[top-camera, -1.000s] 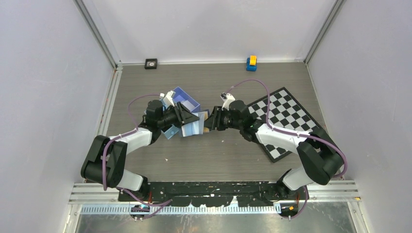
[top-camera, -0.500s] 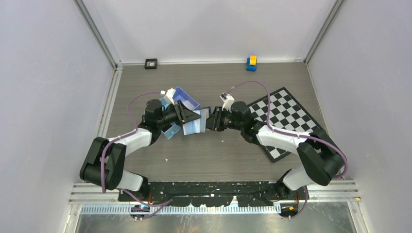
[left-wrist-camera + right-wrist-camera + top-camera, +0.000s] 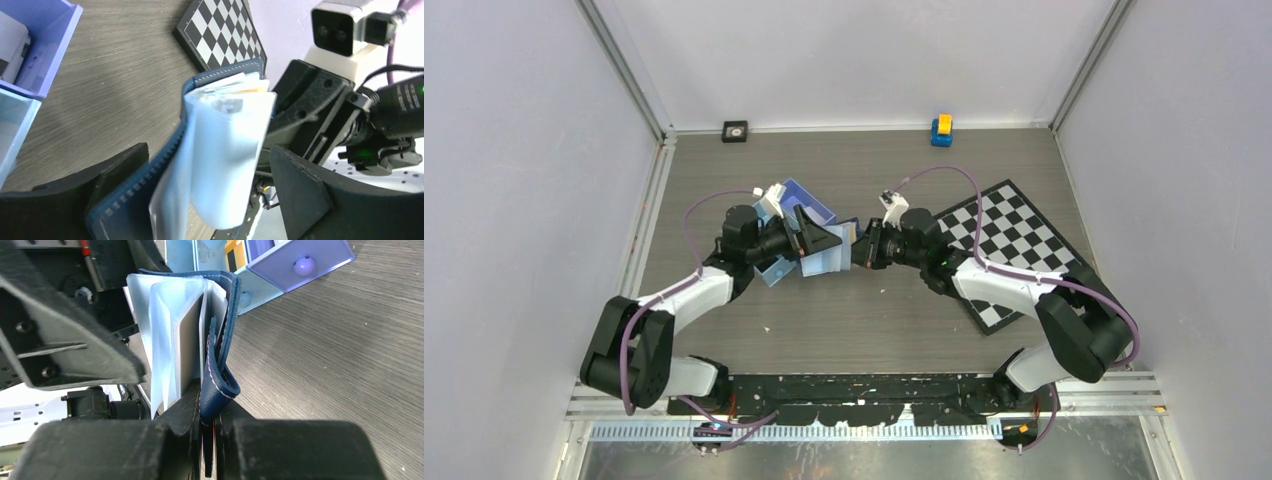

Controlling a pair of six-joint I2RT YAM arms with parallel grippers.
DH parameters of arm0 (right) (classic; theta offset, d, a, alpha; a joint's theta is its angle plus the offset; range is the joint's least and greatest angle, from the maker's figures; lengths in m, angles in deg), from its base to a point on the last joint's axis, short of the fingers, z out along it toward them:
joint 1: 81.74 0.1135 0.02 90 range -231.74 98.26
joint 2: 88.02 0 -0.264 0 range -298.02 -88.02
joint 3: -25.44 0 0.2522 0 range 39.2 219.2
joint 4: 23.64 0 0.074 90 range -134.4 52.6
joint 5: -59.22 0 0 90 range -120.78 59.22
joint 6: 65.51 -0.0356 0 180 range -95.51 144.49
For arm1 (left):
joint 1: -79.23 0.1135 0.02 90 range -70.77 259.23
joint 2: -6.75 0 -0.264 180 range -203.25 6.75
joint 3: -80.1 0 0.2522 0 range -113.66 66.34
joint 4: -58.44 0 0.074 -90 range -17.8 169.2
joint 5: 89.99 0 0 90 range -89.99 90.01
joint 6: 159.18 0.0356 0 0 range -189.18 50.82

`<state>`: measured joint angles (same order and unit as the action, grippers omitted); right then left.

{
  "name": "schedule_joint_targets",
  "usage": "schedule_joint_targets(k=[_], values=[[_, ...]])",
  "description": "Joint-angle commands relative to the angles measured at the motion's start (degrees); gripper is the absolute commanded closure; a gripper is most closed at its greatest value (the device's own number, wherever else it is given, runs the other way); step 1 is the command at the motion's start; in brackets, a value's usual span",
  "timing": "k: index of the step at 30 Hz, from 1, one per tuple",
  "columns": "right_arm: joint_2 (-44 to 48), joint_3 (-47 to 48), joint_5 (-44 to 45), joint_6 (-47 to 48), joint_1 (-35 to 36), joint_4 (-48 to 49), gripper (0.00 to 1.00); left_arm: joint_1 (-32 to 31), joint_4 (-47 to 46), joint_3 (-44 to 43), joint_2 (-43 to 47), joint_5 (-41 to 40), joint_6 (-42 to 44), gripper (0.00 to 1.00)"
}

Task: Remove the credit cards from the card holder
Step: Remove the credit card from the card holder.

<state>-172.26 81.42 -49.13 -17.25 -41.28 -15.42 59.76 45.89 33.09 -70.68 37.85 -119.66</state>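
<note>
The card holder (image 3: 824, 264) hangs in the air between my two grippers, folded open like a book. Its navy cover (image 3: 145, 180) and light-blue sleeves (image 3: 220, 150) stand between the wide-open jaws of my left gripper (image 3: 210, 160), the cover resting by one finger. Credit cards (image 3: 240, 86) show as pale and orange-gold edges at the sleeves' top. My right gripper (image 3: 212, 412) is shut on the card holder's (image 3: 220, 385) navy cover flap. A greyish card (image 3: 189, 347) sits in a sleeve. From above, the left gripper (image 3: 816, 243) and right gripper (image 3: 856, 250) nearly meet.
A light-blue and purple compartment tray (image 3: 812, 206) lies just behind the left gripper, close to the wallet (image 3: 295, 265). A chessboard (image 3: 1014, 250) lies under the right arm. A yellow-blue toy (image 3: 941, 130) and a small black square (image 3: 735, 131) sit by the back wall.
My left gripper has opened wide, letting go of the card holder. My right gripper has closed on the navy cover.
</note>
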Motion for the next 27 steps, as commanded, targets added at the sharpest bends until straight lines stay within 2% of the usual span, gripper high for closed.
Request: schedule_joint_targets(k=[1, 3, 6, 8, 13, 18, 23, 27], values=[[2.42, 1.48, 1.10, -0.45, -0.52, 2.16, 1.00, -0.22, 1.23, -0.89, 5.06, -1.63, 2.23, 0.01], [2.42, 1.53, 0.80, -0.43, -0.54, 2.25, 1.00, -0.31, 1.08, -0.75, 5.87, -1.68, 2.98, 0.00], [2.54, 1.47, 0.47, -0.45, -0.48, 2.45, 1.00, -0.38, 1.25, -0.92, 5.80, -1.69, 3.74, 0.13], [2.71, 1.53, 0.34, -0.37, -0.49, 2.49, 0.99, -0.40, 1.88, -1.30, 5.23, -1.91, 3.95, 0.16], [3.13, 1.76, 0.42, 0.42, -0.56, 1.49, 1.00, -1.98, 3.82, -2.43, 3.47, -2.53, 5.38, 0.05], [1.68, 3.64, 0.46, 0.54, 0.05, -0.53, 0.99, -5.70, 8.13, -5.47, 1.11, -4.89, 8.77, 0.13], [1.72, 5.18, 2.86, 3.22, 1.93, -3.76, 1.00, -7.18, 12.30, -6.95, 1.27, -7.86, 11.34, 0.05], [1.45, 7.90, 9.01, 6.19, 5.19, -9.16, 1.00, -8.31, 14.54, -7.80, 1.02, -9.86, 12.33, 0.08]])
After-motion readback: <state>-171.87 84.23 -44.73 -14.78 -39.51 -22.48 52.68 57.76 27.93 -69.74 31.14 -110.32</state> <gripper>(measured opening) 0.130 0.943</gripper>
